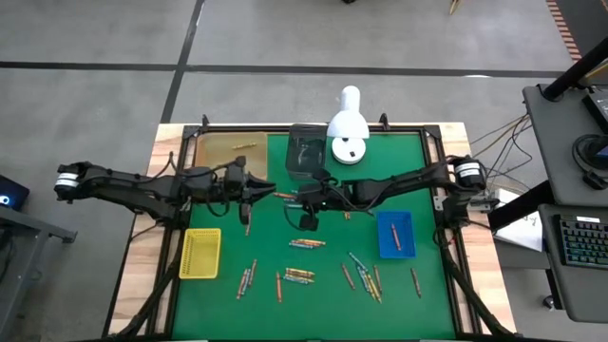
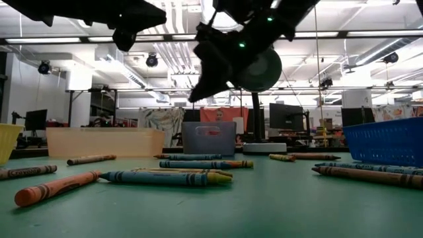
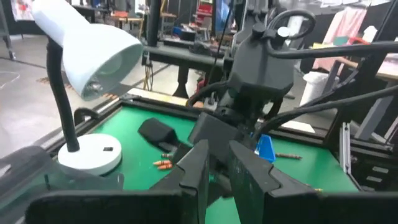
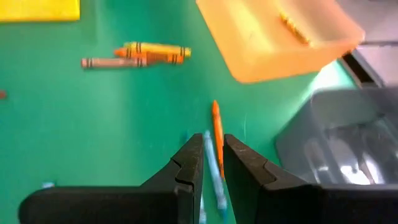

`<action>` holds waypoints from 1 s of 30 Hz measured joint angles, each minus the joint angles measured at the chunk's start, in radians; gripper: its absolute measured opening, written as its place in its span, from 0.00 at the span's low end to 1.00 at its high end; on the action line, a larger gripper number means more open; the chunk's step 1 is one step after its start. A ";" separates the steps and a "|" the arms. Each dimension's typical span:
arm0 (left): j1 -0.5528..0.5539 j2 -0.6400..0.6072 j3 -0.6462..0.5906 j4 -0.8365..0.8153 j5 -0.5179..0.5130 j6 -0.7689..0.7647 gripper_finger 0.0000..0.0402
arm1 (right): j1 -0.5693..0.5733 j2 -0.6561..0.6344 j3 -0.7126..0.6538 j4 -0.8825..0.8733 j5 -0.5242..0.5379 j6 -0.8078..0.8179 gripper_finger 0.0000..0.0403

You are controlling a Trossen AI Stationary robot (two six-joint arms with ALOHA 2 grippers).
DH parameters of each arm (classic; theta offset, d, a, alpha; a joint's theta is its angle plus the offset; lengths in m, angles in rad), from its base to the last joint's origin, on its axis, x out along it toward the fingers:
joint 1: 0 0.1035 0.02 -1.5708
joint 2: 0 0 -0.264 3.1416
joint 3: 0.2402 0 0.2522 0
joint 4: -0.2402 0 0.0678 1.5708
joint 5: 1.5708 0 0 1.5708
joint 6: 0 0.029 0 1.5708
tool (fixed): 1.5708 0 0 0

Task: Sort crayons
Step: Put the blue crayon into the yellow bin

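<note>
Here both dark arms reach in over the green mat [image 1: 323, 285], their grippers close together near its middle. The left gripper [image 1: 269, 191] hangs above the mat with its jaws drawn narrow, and I cannot tell if anything sits between them. The right gripper [image 4: 212, 163] also has narrow jaws, with a thin blue crayon [image 4: 214, 171] showing in the gap; an orange crayon [image 4: 217, 130] lies just beside it. Whether the blue one is gripped or merely lying below, I cannot tell. Most of the small stick-shaped crayons [image 1: 304, 275] lie scattered on the mat's near half, between the yellow rectangular tray [image 1: 200, 253] and the blue rectangular tray [image 1: 395, 234]. One lies in the translucent orange tray [image 4: 273, 46].
</note>
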 joint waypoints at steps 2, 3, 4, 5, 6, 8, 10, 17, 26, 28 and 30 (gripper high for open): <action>0.000 -0.004 0.000 -0.001 -0.014 0.004 0.11 | -0.007 0.029 0.035 -0.006 -0.003 -0.017 0.13; 0.000 -0.007 0.000 -0.004 -0.022 0.004 0.11 | -0.010 0.045 0.053 -0.005 -0.004 -0.028 0.13; 0.000 -0.008 0.000 -0.003 -0.030 0.004 0.11 | -0.011 0.061 0.069 -0.010 -0.005 -0.038 0.13; 0.000 -0.011 0.000 -0.002 -0.034 0.004 0.11 | -0.012 0.077 0.087 -0.017 -0.004 -0.053 0.13; 0.000 -0.015 0.000 -0.004 -0.037 0.004 0.11 | -0.014 0.093 0.106 -0.023 -0.005 -0.062 0.13; 0.000 -0.020 0.000 -0.004 -0.041 0.004 0.11 | -0.014 0.115 0.141 -0.079 -0.005 -0.075 0.13; 0.000 -0.031 0.000 -0.016 -0.041 0.004 0.11 | -0.014 0.130 0.175 -0.148 -0.006 -0.072 0.13; 0.000 -0.059 0.000 -0.040 -0.041 0.003 0.11 | -0.009 0.157 0.214 -0.361 -0.027 -0.037 0.13; 0.000 -0.056 0.000 -0.047 -0.041 -0.001 0.11 | -0.009 0.214 0.214 -0.351 -0.053 -0.043 0.15; 0.000 -0.056 0.000 -0.047 -0.041 -0.001 0.11 | -0.011 0.223 0.214 -0.344 -0.061 -0.036 0.18; 0.000 -0.056 0.000 -0.048 -0.041 -0.001 0.11 | -0.014 0.228 0.214 -0.333 -0.076 -0.036 0.20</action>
